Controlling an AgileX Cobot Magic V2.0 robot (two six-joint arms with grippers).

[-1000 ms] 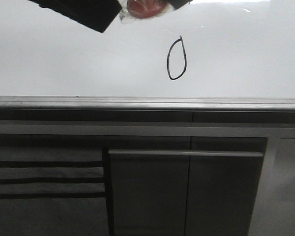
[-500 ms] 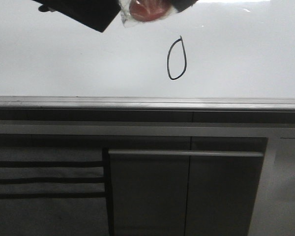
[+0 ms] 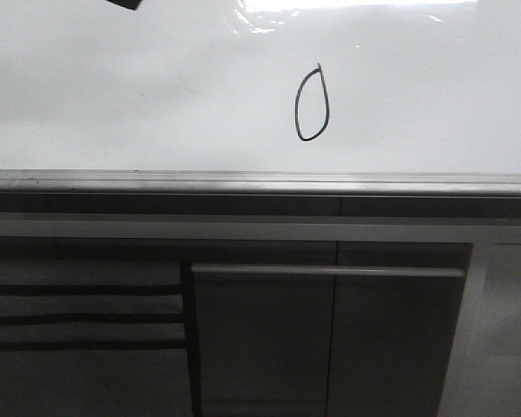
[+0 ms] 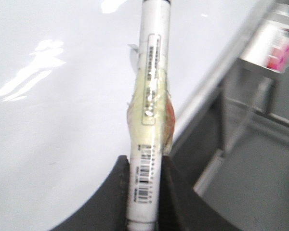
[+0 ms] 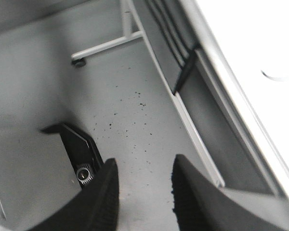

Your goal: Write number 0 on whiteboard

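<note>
The whiteboard point(image 3: 113, 95) fills the upper part of the front view, glossy white with glare near its top edge; its grey metal edge strip point(image 3: 260, 182) runs across below it. Under the strip sit dark grey cabinet panels point(image 3: 330, 339) with a light horizontal bar.

The number 0 point(image 3: 312, 104) is drawn on the board right of centre, a thin black oval taller than wide, with a short tail at its top. It sits a little above the edge strip, nothing touching it.

A small dark corner point(image 3: 124, 3) shows at the top left edge of the front view; it belongs to the left gripper.

Left wrist view: the left gripper point(image 4: 145, 192) is clenched on a white marker point(image 4: 149, 96), black fingers point(image 4: 176, 202) pressing its barrel from both sides. The barrel carries barcode labels and a wrap of clear tape point(image 4: 151, 122) around its middle. The marker's tip is out of frame.

Right wrist view: the right gripper point(image 5: 142, 192) is released, fingers apart with only speckled grey floor point(image 5: 135, 110) between them. It hangs off the board's edge.
</note>
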